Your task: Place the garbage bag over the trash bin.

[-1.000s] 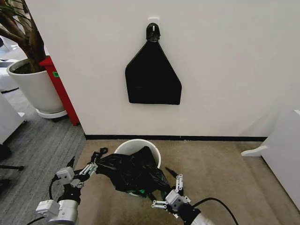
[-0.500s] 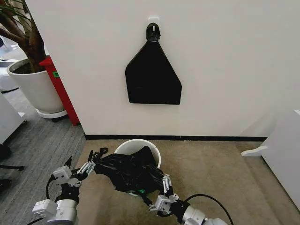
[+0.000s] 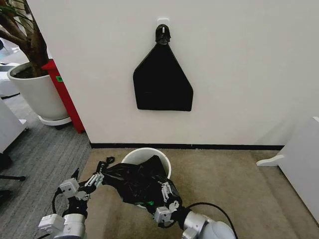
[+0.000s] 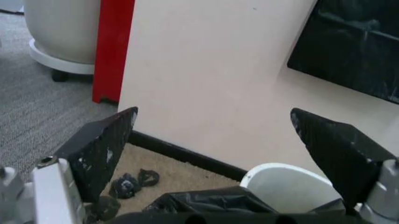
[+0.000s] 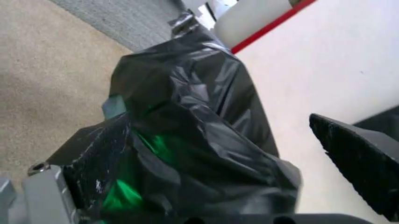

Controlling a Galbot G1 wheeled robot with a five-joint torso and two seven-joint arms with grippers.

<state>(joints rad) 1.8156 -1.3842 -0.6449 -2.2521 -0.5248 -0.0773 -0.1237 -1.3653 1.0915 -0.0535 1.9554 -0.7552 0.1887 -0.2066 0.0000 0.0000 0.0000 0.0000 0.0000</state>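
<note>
Between both hands [image 3: 97, 177] [image 3: 166, 196] (bin-top): garbage bag [image 3: 139, 180]

Blk bag [image 3: 139, 181], cream-ish bin [image 3: 142, 154]

No readable text, brand, number or sign appears in any view; a small green label [image 3: 59, 78] sits on the red panel [image 3: 64, 94] beside the plant pot [image 3: 37, 94], but its marking is too small to make out
</note>
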